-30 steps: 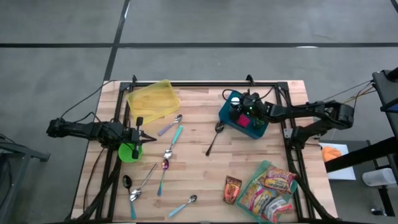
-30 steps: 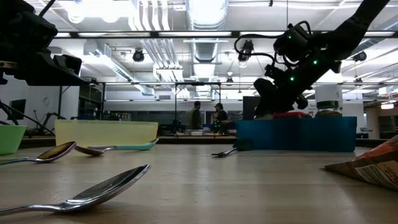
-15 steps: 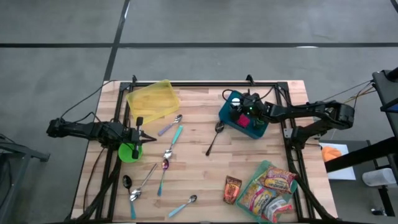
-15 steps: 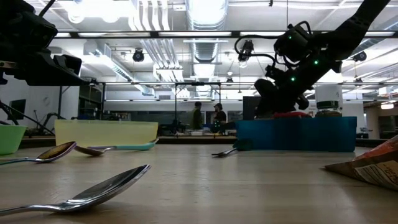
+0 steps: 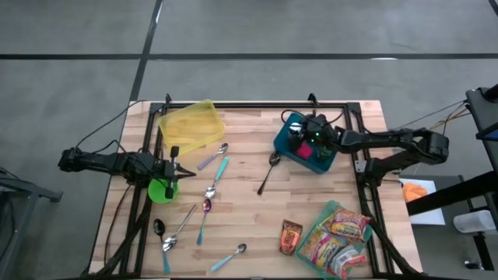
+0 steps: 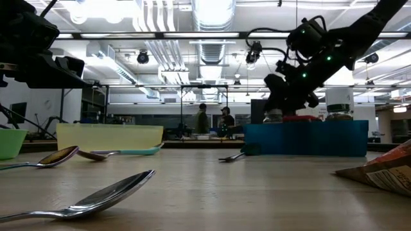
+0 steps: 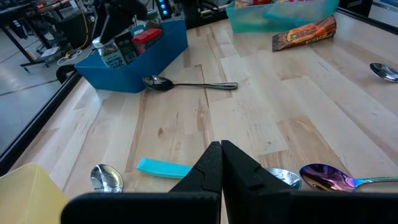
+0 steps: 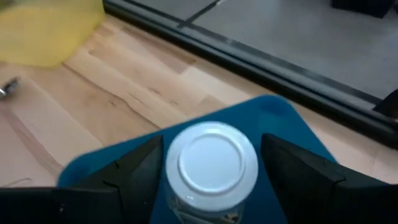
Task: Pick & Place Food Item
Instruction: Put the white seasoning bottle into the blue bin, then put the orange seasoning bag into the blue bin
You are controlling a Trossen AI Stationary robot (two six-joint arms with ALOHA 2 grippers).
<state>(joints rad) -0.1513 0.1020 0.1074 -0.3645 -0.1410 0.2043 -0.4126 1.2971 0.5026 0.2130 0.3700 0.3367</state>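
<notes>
A dark robot arm [image 6: 321,54] with green lights is reaching down from the upper right, its gripper [image 6: 277,102] hanging just above the blue plastic bin [image 6: 305,138]. A pale yellow rectangular tray [image 6: 109,136] is sitting farther left, beside a green bowl [image 6: 11,142]. Metal spoons [image 6: 83,204] are lying on the wooden table [image 6: 244,192]. 2 people [image 6: 215,120] are standing in the background.
</notes>
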